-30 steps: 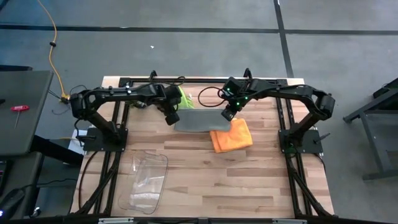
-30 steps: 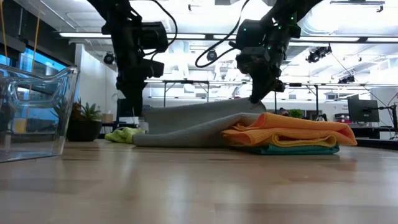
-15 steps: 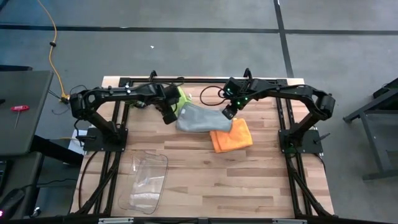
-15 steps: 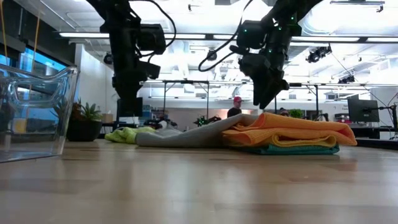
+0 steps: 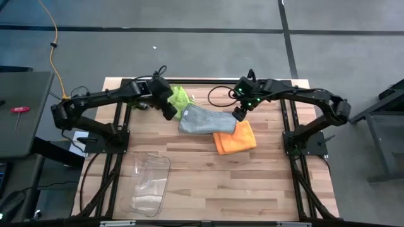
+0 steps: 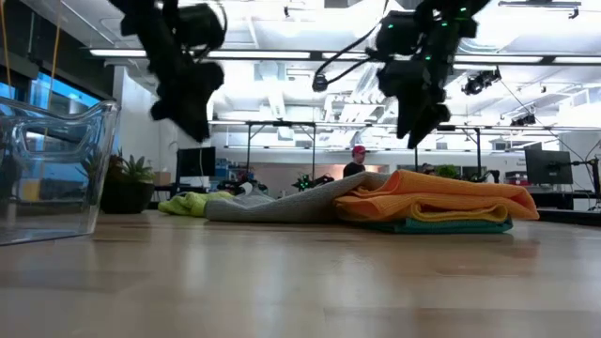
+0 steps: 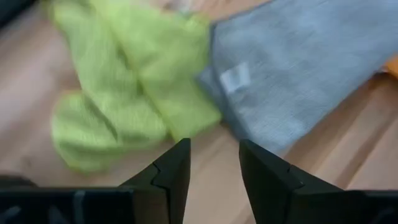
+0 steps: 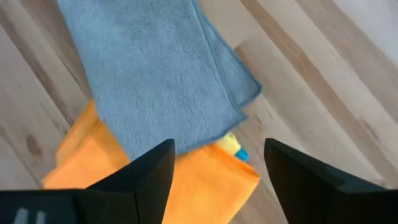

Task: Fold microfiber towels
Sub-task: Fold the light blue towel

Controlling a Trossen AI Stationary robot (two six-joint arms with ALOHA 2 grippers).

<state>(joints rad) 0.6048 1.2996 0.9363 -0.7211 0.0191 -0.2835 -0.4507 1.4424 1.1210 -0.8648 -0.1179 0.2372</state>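
The grey towel (image 5: 203,120) lies flat. Its right end rests on the folded orange towel (image 5: 235,137), and its left end is on the table beside the crumpled lime green towel (image 5: 180,98). In the low view the orange towel (image 6: 441,195) tops a stack over a yellow towel (image 6: 423,215) and a teal towel (image 6: 446,225). My left gripper (image 7: 214,168) is open above the meeting edges of the lime green towel (image 7: 124,93) and the grey towel (image 7: 298,68). My right gripper (image 8: 217,174) is partly open above the grey towel's right end (image 8: 149,81). Neither holds anything.
A clear plastic bin (image 5: 146,184) lies near the table's front left; in the low view it stands at the left (image 6: 47,169). A small plant (image 6: 127,178) sits at the far left. Bare wood (image 5: 252,183) stretches across the front right.
Both grippers have let go of the grey towel's far edge and risen. The left one has gone almost straight up, the right one a little to the right. The raised far edge has fallen, and the towel now lies slack across the table and the orange stack.
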